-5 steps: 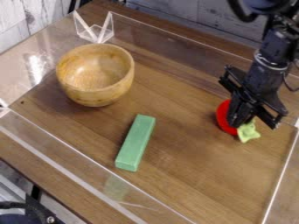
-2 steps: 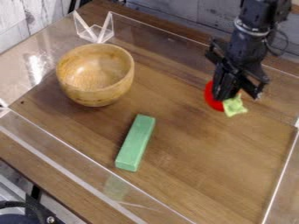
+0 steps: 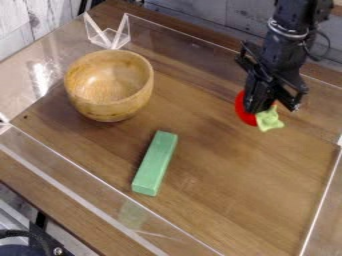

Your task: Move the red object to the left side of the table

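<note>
- Camera view from above one corner shows the brown wood-grain worktop (image 3: 221,175) filling most of the frame, its darker plank lines running on a slant; a low clear plastic wall (image 3: 201,36) edges it.
- At the upper right of the frame the black robot arm (image 3: 297,25) comes down from the top edge, its end pointing straight down at the worktop.
- We see the jaws drawn together on the red object (image 3: 245,106); no gap shows between them beyond what the object takes up.
- That red object is small and rounded with a light green leafy cap (image 3: 271,121); its red body shows at the lower left of the jaws, and the cap sticks out below them towards the lower right.
- It sits at the right side of the frame, near the right-hand wall; we cannot tell whether its underside touches the worktop or hangs just clear of it.
- Well apart from it, at the upper left of the frame, stands a round wooden bowl (image 3: 108,85), upright, with nothing visible inside.
- Below the centre lies a long green block (image 3: 155,163), flat on the wood and slanted, its upper end leaning right; it lies between the bowl and the near wall and touches neither.
- Behind the bowl, by the far wall at the top left, sits a small clear folded piece (image 3: 107,32) with pointed tips; we cannot make out what it is.
</note>
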